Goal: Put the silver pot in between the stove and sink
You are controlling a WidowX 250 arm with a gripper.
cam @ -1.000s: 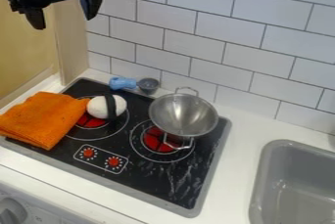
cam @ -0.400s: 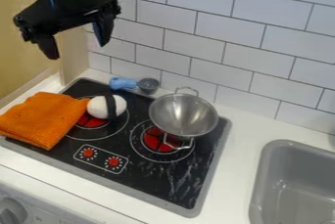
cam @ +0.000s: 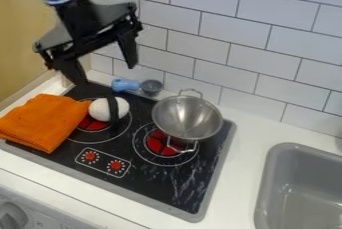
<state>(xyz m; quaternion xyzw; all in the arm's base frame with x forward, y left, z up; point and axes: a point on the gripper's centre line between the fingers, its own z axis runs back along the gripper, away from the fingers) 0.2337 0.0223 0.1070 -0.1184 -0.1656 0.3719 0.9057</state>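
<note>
"One claw at my ten o'clock, fingers spread wide, nothing between them. And the silver pot?"

"Four o'clock from it, on the stove. Light, I'd guess, but stiff, and slippery on the curve."

"So I pinch the rim beside its twelve o'clock handle?"

"Yes, then lift level toward five o'clock, onto the counter before the sink."
</note>
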